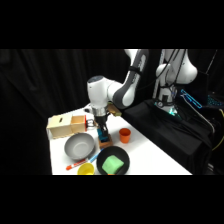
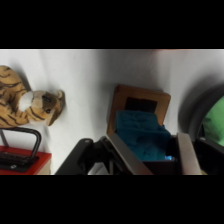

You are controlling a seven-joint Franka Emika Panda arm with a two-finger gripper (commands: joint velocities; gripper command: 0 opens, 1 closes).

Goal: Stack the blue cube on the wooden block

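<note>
Gripping the blue cube (image 2: 142,136) between closed jaws, the gripper (image 1: 103,133) holds it just above the wooden block (image 2: 141,106) at frame centre, between the grey bowl (image 1: 79,145) and the orange cup (image 1: 124,134).

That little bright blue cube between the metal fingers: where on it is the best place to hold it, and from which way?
By two opposite flat side faces of the small bright blue cube, coming straight down from above. Its sides are flat and parallel, so the fingers can press evenly, and its underside stays free over the brown wooden block. The gripper already holds it this way.
</note>
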